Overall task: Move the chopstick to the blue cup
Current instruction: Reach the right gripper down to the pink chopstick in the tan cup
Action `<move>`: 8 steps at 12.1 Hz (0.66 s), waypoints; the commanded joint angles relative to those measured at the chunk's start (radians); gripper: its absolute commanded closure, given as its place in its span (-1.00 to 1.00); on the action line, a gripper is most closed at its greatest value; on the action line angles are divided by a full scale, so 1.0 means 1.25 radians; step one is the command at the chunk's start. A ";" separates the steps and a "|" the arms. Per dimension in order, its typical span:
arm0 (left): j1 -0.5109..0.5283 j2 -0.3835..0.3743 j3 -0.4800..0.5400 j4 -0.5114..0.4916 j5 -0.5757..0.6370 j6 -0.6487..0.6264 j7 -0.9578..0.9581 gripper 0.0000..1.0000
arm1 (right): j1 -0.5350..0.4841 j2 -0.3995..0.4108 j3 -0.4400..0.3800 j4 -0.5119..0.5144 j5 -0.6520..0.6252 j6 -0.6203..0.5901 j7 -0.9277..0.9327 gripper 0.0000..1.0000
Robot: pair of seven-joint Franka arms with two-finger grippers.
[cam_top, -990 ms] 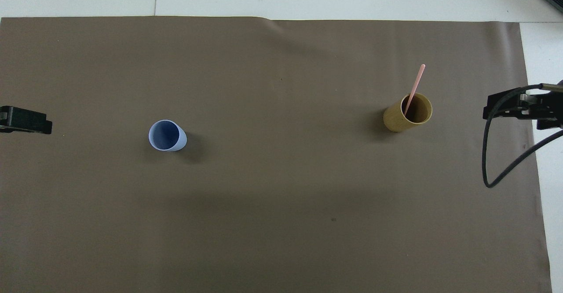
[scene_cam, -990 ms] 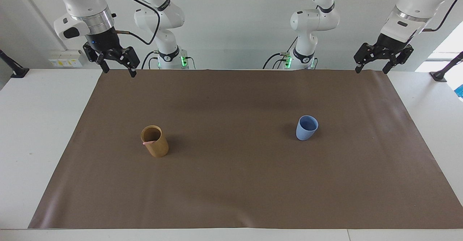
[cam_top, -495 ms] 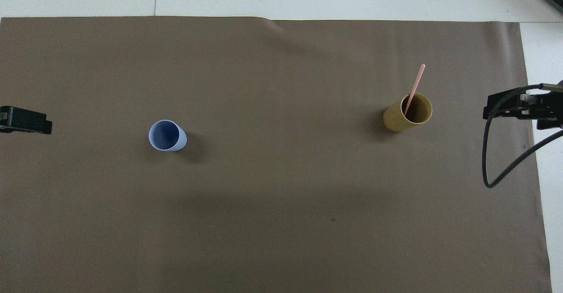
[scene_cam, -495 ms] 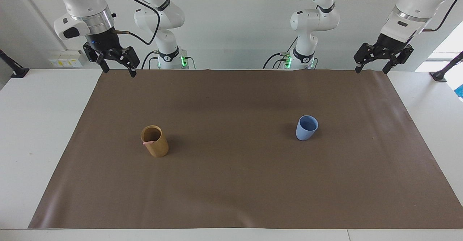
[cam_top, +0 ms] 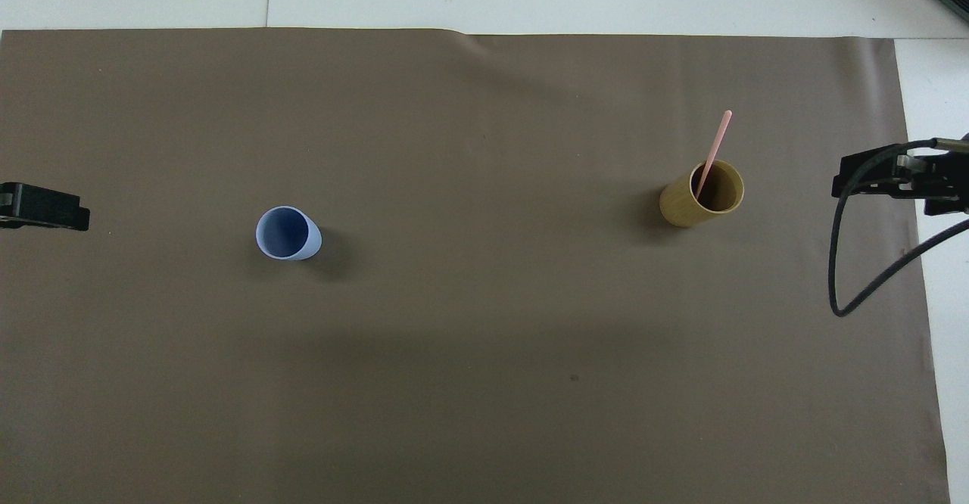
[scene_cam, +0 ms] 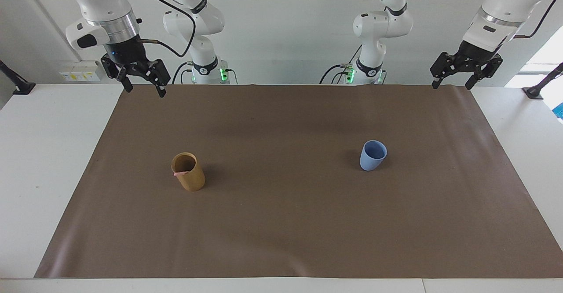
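Observation:
A pale pink chopstick (scene_cam: 181, 173) (cam_top: 715, 148) stands slanted in a tan cylindrical cup (scene_cam: 191, 181) (cam_top: 685, 207) toward the right arm's end of the mat, its upper part sticking out over the rim. The blue cup (scene_cam: 373, 155) (cam_top: 287, 233) stands upright and looks empty toward the left arm's end. My right gripper (scene_cam: 145, 89) hangs open and empty over the middle of the mat's right end. Over the middle of the mat's left end, my left gripper (scene_cam: 452, 84) is likewise open and holds nothing.
A brown mat (scene_cam: 281, 222) covers most of the white table (scene_cam: 48, 161). A black cable (cam_top: 863, 292) loops down from the right wrist. Only the two cups stand on the mat.
The right gripper has shifted a little over its end of the mat and its cable swung slightly. The left gripper, both cups and the chopstick have stayed put.

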 commanded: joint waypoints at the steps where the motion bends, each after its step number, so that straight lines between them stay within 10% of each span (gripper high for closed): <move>1: 0.014 -0.004 -0.006 0.005 -0.013 -0.013 0.008 -1.00 | -0.002 0.025 0.001 -0.014 0.013 0.048 -0.011 -1.00; 8: 0.014 -0.004 -0.005 0.005 -0.013 -0.013 0.008 -1.00 | 0.000 0.137 0.007 -0.013 0.010 0.211 -0.019 -1.00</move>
